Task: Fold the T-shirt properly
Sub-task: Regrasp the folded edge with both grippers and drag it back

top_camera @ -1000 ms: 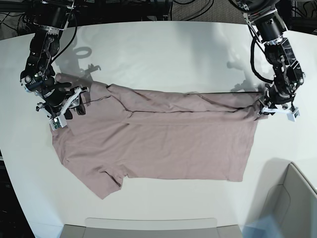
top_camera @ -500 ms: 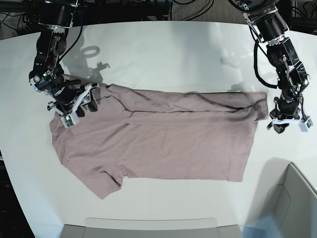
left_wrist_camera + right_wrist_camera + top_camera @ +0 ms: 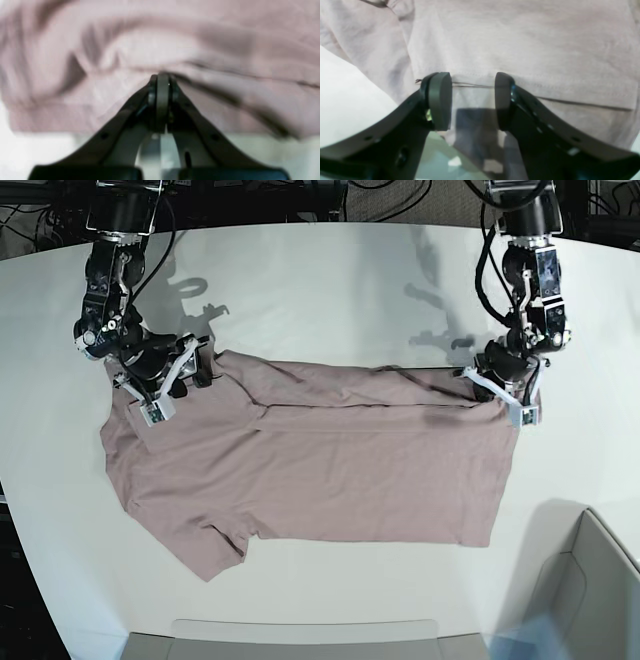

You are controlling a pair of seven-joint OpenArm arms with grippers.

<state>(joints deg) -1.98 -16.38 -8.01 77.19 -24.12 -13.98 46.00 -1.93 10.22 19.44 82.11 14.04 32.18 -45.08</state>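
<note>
Spread flat on white worktop [image 3: 330, 280]: T-shirt [image 3: 330, 470], top edge folded over. Left gripper [image 3: 162, 77] closed at the folded hem, cloth pinch unclear. Right gripper [image 3: 473, 98] parted above the sleeve hem, holding nothing.

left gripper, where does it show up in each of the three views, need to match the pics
Base: the left gripper is at the right, on the T-shirt at its upper right corner.
Left wrist: bottom centre, shut, its tip against a fabric fold.
Right wrist: not in it; the open jaws there are the right gripper.
Shared landmark: the pink T-shirt, on the white table.
</note>
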